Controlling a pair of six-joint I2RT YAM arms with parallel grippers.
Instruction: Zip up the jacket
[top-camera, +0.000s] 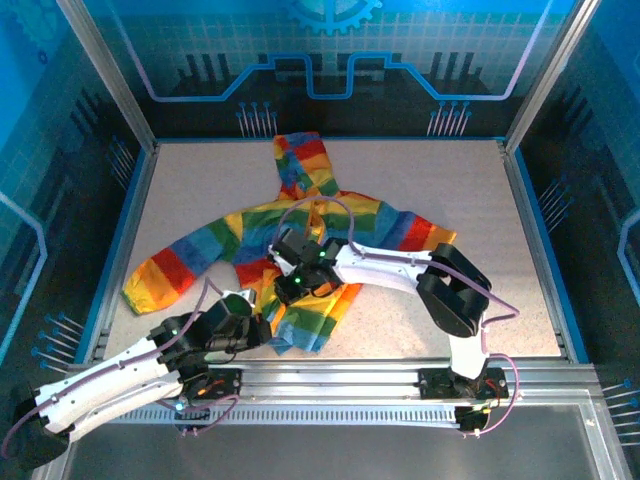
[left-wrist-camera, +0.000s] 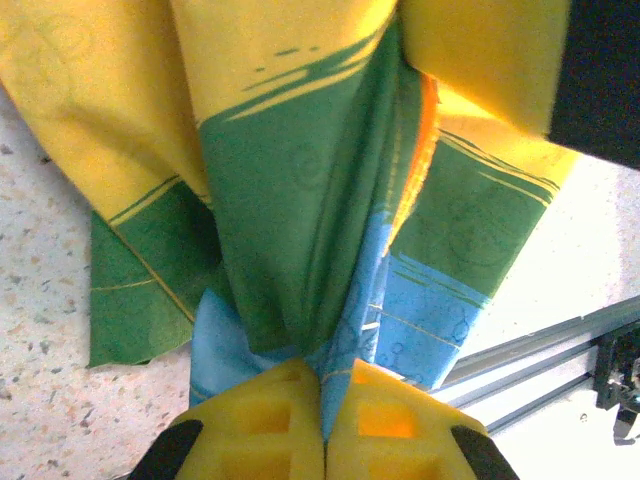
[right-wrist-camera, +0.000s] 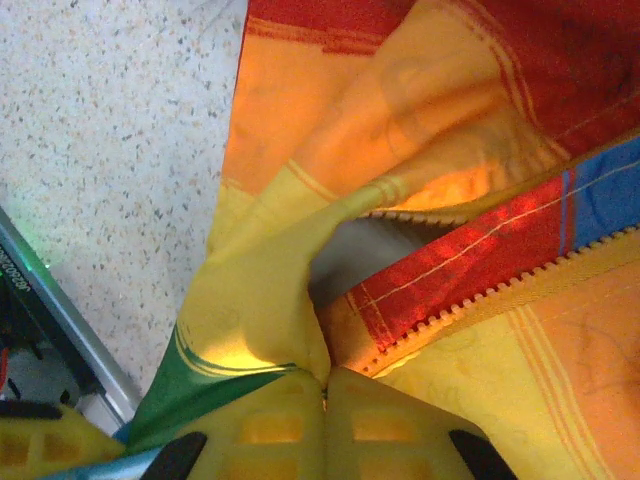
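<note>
Left gripper (left-wrist-camera: 325, 390) pinches jacket (left-wrist-camera: 300, 200) near hem, right gripper (right-wrist-camera: 325, 388) pinches fabric beside zipper (right-wrist-camera: 480, 298); cloth may slip, misaligning teeth.

Top external: fixed overhead at near side, angled down over whole counter (top-camera: 440, 190). Left wrist, right wrist: aimed past left gripper (left-wrist-camera: 323, 375), right gripper (right-wrist-camera: 325, 375), close against jacket (top-camera: 375, 220) fabric. Shared across views: jacket, counter, front rail (top-camera: 350, 372).

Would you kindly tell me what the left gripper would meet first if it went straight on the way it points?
Likely the jacket itself: the left gripper has its jaws shut on the blue hem, and green and yellow folds lie directly ahead; their depth is unclear.
</note>
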